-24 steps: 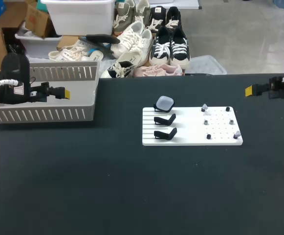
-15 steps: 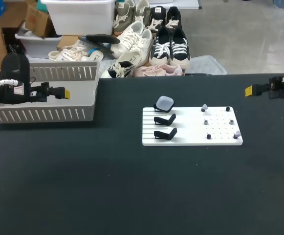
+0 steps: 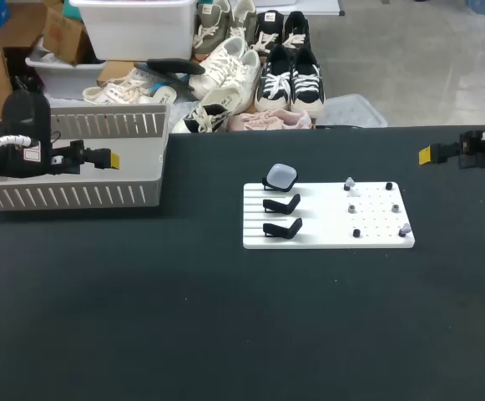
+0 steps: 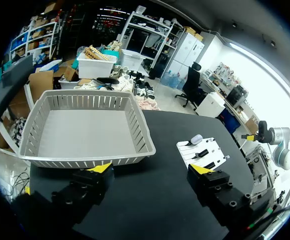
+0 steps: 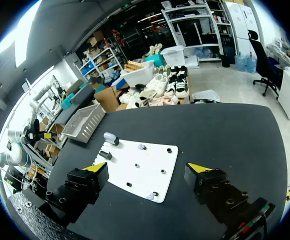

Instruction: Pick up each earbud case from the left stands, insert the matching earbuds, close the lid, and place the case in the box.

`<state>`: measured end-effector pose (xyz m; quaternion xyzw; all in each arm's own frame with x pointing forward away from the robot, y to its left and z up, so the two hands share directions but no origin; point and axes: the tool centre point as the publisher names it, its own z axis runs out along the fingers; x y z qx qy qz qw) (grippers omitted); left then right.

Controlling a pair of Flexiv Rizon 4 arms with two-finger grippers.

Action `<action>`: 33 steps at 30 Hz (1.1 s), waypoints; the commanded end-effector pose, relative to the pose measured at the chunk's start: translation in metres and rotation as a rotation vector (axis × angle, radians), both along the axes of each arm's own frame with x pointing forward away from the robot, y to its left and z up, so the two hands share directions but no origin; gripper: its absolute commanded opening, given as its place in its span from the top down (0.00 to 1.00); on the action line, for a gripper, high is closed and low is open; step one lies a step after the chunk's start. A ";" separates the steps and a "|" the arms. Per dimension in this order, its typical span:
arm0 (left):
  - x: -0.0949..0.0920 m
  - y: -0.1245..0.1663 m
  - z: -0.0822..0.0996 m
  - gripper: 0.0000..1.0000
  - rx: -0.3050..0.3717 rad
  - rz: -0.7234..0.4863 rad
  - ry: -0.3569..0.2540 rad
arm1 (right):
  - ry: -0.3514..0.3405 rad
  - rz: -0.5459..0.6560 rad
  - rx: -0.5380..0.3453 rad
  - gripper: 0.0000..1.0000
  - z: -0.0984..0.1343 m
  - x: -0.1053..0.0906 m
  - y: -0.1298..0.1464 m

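Nothing moved, left wrist shows box (image 4: 85,135) floor

Nothing printed can be read here. A small white sticker (image 3: 31,153) with a red mark sits on the arm just behind the left gripper (image 3: 113,159), but whatever is written on it is too small to make out.
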<state>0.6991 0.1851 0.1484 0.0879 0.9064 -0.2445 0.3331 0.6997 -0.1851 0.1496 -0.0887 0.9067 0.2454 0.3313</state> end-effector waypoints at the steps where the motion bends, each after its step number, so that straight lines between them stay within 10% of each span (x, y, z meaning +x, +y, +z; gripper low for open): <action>1: 0.000 0.000 0.001 0.00 0.003 0.000 0.004 | 0.001 0.003 0.002 0.00 0.000 0.001 -0.001; 33: 0.059 -0.094 0.006 0.00 0.095 -0.699 -0.316 | 0.001 0.003 0.002 0.00 0.000 0.001 -0.001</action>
